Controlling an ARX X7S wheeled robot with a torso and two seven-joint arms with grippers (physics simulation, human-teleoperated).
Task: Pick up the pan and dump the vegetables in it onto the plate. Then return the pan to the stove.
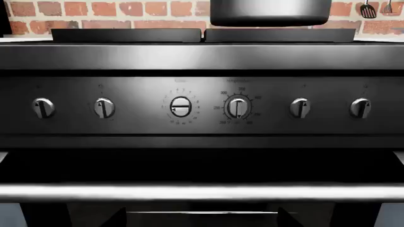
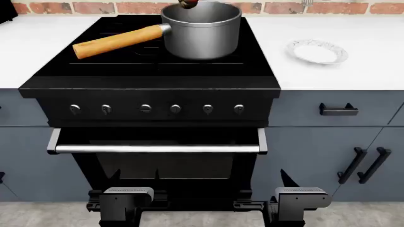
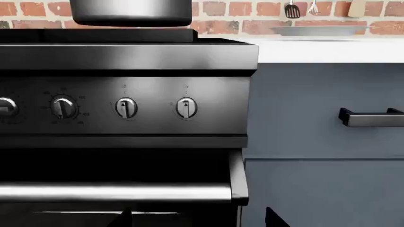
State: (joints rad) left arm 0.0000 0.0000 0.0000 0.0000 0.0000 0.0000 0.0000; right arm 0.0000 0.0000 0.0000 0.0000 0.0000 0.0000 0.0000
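Pan: on the stove, upright; handle runs toward my left and slightly nearer me. Contents: vegetables, barely showing at the far rim. Plate: right counter, nothing on it. My left gripper and right gripper: low before the oven door, holding nothing; jaw state indeterminable.

Stove front fills the view; six knobs in a row, pan base up at one o'clock.

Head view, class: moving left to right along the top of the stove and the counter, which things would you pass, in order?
Wooden handle → pan → bare white counter → plate.
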